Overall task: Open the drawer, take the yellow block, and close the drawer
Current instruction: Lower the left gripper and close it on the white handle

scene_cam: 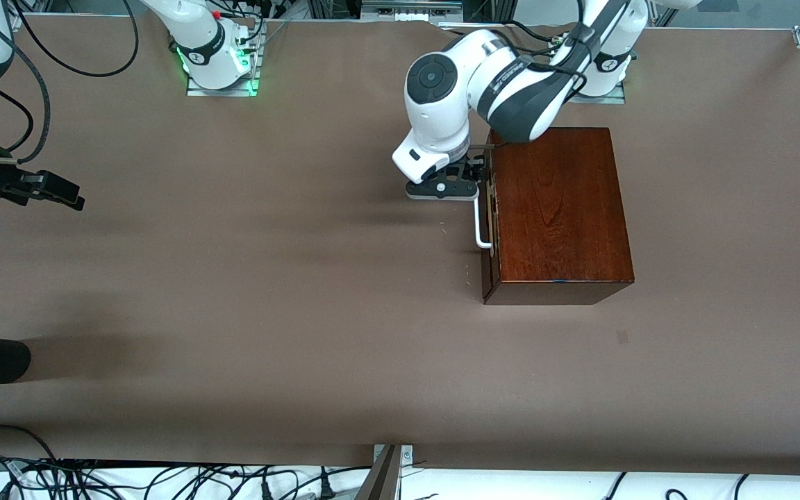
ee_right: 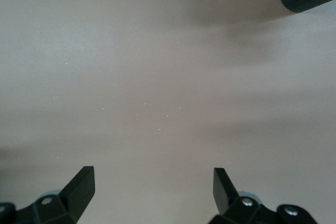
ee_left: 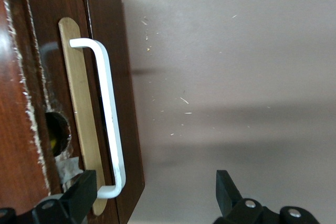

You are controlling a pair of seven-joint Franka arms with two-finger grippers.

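Left tool (scene_cam: 473, 182) spread wide at the white handle (ee_left: 107, 119) of the drawer (scene_cam: 489, 208) (looks shut), fingers not pinching it; yellow block possibly glimpsed through a hole; right tool (ee_right: 152, 192) waits spread over bare counter (scene_cam: 233, 278).

wooden box (scene_cam: 560, 208): dark reddish-brown, glossy, with darker wood grain
drawer (ee_left: 107, 103): dark brown front panel, pale light-wood strip under the handle
handle (scene_cam: 481, 223): white
table (scene_cam: 268, 292): dull brown, with soft grey shadows
left gripper (scene_cam: 471, 175): black fingers below a white wrist
right gripper (scene_cam: 60, 189): black
arm shells: white, with black joints
base lights: green
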